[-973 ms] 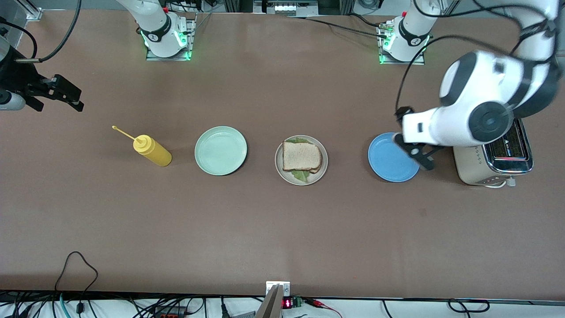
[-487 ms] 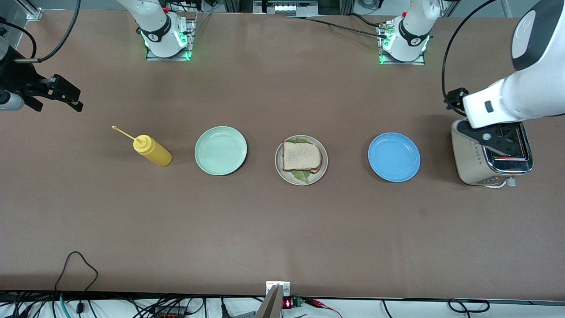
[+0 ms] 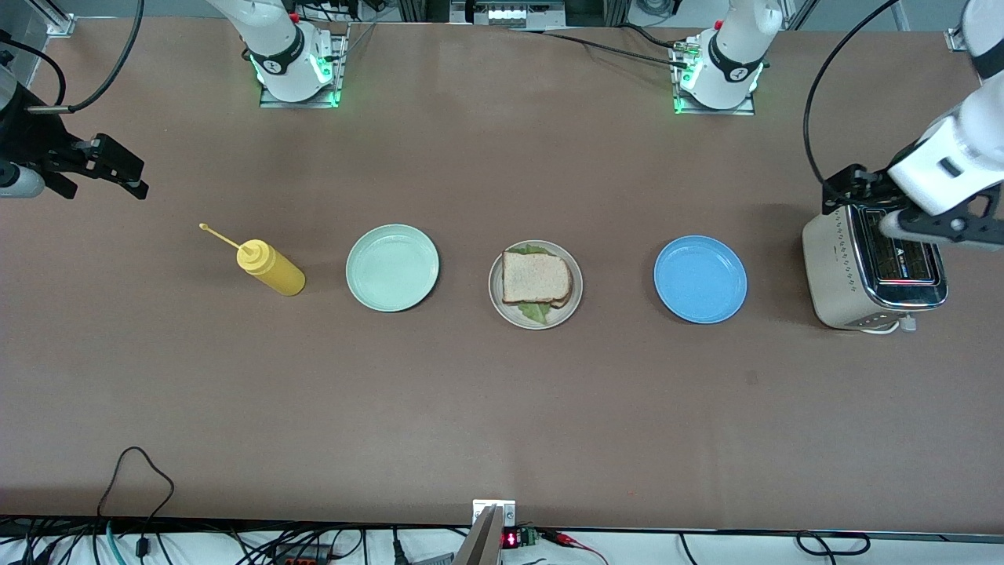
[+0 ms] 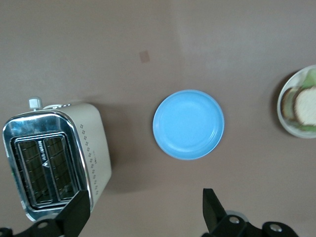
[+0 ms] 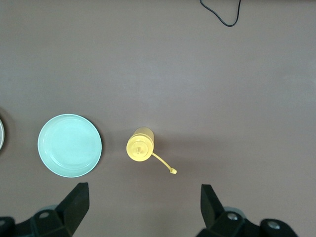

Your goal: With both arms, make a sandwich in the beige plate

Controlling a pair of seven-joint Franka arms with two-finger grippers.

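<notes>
Brown and matte, the surface (image 3: 502, 408) carries a row of things across its middle. At the centre of the row sits the beige plate (image 3: 576, 300) with the sandwich (image 3: 536, 278) on it: a bread slice on top, a second slice peeking out under it, lettuce showing at two edges. In the left wrist view the beige plate is cut off by the frame edge, so only part of the sandwich shows. Toward the right arm's end stand a green plate (image 3: 392, 267) and a yellow bottle (image 3: 271, 267), upright, its nozzle pointing toward that end. Toward the left arm's end lie a blue plate (image 3: 700, 279) and a toaster (image 3: 874, 271).

Most of both arms runs out of the front view. The left gripper (image 4: 143, 212) hangs over the toaster, its fingers (image 4: 75, 213) spread wide and holding nothing; the sandwich is well apart from them, past the blue plate. The right gripper (image 5: 143, 207) hovers at the right arm's end of the surface, fingers (image 5: 76, 203) likewise wide and empty, with the bottle and green plate between it and the sandwich.
</notes>
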